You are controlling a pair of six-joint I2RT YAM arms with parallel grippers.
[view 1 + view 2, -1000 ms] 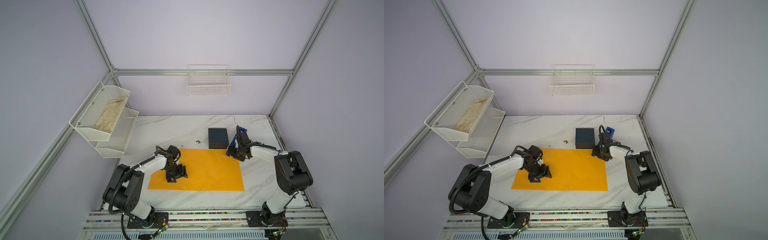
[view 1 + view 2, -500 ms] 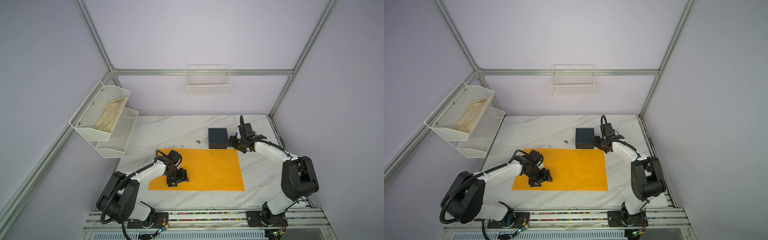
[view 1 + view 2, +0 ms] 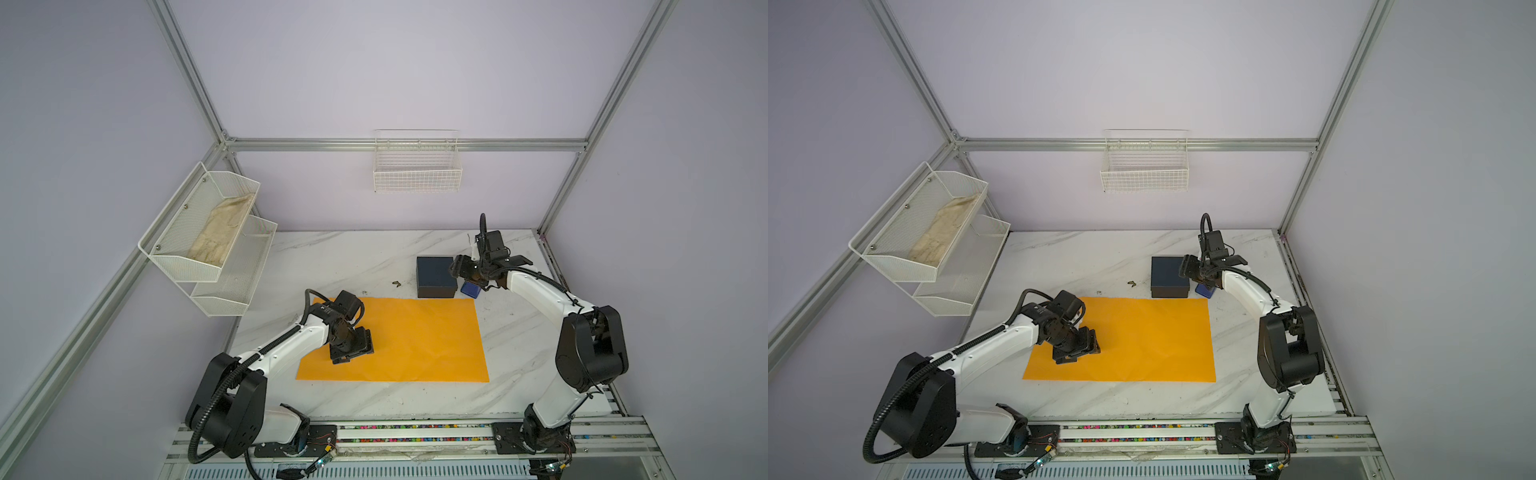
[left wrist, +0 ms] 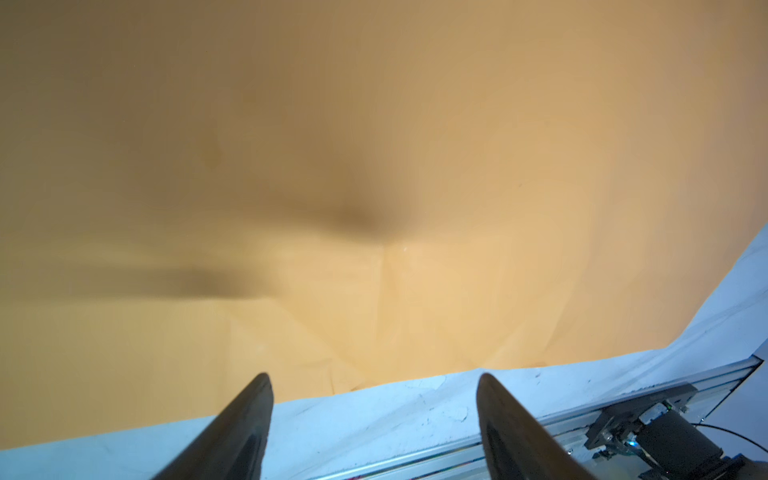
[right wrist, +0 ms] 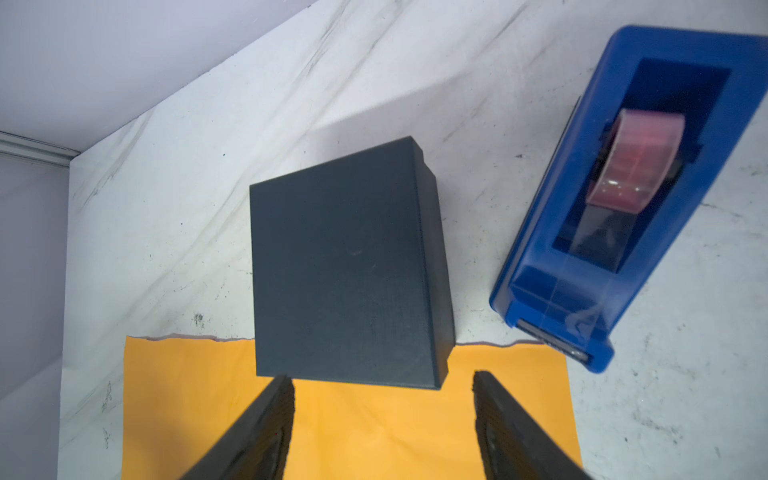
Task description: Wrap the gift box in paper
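Observation:
The dark navy gift box stands on the marble table just behind the far right edge of the flat orange-yellow paper. My right gripper hovers open by the box's right side, with nothing between its fingers. My left gripper is open and empty, low over the left part of the paper and near its front edge.
A blue tape dispenser sits right of the box, under the right wrist. A small dark scrap lies left of the box. White wire shelves holding a beige cloth hang on the left wall, and a wire basket on the back wall.
The right gripper has moved from the paper's far right corner back and up to the box's right side. The left gripper has risen slightly over the paper.

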